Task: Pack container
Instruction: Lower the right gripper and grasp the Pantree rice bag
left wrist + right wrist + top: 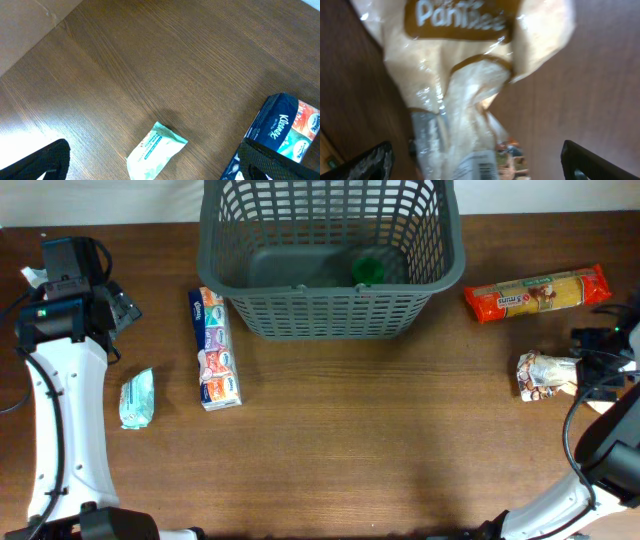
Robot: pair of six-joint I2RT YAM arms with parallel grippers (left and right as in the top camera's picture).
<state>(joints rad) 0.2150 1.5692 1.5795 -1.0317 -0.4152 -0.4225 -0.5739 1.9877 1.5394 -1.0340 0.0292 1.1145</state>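
Packing is barely begun: one item (pixel 367 270) is in the basket (pixel 330 315), four are left out. The left gripper (pixel 152 150) is spread wide and empty; the 3 o'clock bag (pixel 465 75) is straddled, ungripped, by the right gripper (pixel 476 149).

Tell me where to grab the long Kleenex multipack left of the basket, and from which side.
Come straight down from above and pinch across its narrow width, about mid-length. The Kleenex multipack lies flat with its long axis running front to back, so the short span likely suits the jaws; its far end sits near the basket.

The container (pixel 330 315) loses its far rim at twelve o'clock; the green thing (pixel 367 270) inside is too small to name. The bag (pixel 465 100) is blurred, cropped at twelve and six.
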